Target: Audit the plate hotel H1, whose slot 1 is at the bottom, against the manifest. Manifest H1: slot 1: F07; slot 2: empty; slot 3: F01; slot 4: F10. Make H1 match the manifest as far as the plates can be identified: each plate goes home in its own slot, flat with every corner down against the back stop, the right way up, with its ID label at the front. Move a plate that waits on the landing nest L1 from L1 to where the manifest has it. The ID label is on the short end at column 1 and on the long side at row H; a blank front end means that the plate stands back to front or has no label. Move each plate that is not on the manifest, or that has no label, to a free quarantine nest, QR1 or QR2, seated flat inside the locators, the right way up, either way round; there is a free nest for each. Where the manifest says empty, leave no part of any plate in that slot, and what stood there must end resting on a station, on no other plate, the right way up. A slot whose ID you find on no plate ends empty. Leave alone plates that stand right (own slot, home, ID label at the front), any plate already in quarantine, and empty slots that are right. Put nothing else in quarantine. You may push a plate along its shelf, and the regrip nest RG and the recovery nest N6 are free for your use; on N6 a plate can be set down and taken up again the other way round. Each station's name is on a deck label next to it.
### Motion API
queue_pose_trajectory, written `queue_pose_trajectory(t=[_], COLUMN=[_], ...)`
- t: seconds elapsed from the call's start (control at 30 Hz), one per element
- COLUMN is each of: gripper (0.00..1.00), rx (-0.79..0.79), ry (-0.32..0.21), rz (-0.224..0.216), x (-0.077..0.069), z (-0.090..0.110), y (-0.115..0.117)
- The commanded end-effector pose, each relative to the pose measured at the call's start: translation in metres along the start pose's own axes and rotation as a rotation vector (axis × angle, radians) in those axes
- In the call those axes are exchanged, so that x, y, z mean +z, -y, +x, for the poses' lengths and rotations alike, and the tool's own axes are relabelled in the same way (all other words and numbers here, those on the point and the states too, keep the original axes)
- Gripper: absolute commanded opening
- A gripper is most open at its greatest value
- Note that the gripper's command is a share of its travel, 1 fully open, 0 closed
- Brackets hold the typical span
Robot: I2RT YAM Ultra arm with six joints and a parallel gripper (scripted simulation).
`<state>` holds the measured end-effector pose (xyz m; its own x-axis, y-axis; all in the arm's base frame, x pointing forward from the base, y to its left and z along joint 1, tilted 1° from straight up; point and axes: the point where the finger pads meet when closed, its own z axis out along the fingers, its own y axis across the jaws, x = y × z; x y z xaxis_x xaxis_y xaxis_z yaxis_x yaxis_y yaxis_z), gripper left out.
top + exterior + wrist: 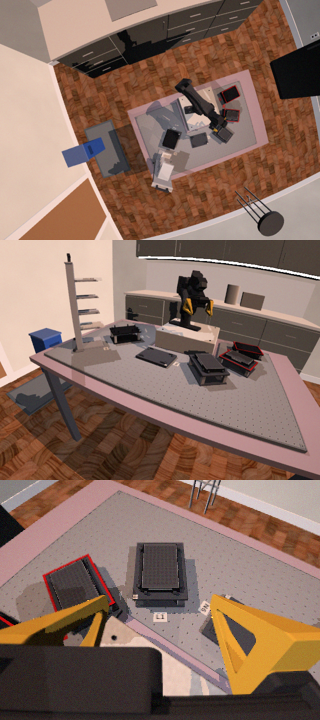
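The plate hotel H1 (73, 307) (164, 171) is a tall post with several thin shelves at the table's far left; I cannot read any labels on it. A dark plate (209, 361) (160, 566) (224, 134) lies flat on the landing nest L1 (206, 376). My gripper (197, 307) (159, 600) (219, 123), with yellow fingers, is open and empty. It hangs high over the arm's pedestal (180, 340) and looks down at L1. The nearer red-edged quarantine nest (239, 357) (75, 582) (232, 115) holds a plate. The farther quarantine nest (248, 347) (230, 94) looks empty.
The flat nest N6 (156, 356) (199, 139) lies left of L1, with its deck label (204, 608) in the wrist view. The black regrip nest (125, 331) (171, 138) stands between N6 and the hotel. A blue bin (45, 339) and a stool (270, 222) stand off the table.
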<state>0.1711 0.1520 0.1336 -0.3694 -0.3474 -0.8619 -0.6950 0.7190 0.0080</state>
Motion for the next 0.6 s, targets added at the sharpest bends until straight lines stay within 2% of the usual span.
queue_pose_trajectory(t=[0.0,0.17,0.57], gripper=[1.0,1.0,1.0], rx=[0.0,0.0,0.0], ry=[0.028,0.029,0.029], rz=[0.004,0.004,0.004], x=[0.002,0.011,0.011], z=[-0.001,0.013,0.014], y=[0.001,0.001,0.001])
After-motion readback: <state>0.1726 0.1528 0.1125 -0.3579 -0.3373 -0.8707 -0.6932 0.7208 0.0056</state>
